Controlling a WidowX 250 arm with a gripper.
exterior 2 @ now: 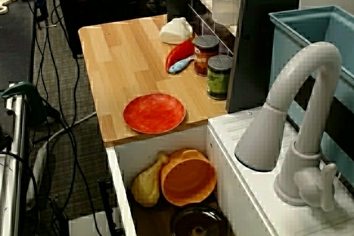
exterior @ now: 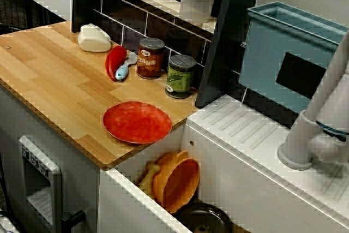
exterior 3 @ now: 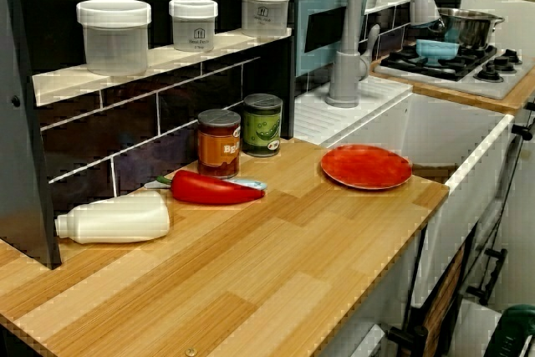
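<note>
Red round plate lying flat on the light wooden surface, just beside the white sink, on the wood that borders the basin and near the front edge. Nothing on it, nothing touching it.

Jaws in none of the three views; wide or narrow impossible to tell.

Inside the sink: orange plastic bowl tipped on its side, yellow toy drumstick touching it, dark round pot at the bottom.

Farther from the sink, along the tiled back wall: green-labelled tin can, orange-labelled tin can, red toy chili pepper, white plastic bottle on its side.

Handling, as a judgement: thin and low, so little to pinch from above. Better taken at the rim on the sink side, low and slow, clear of the two cans.
</note>
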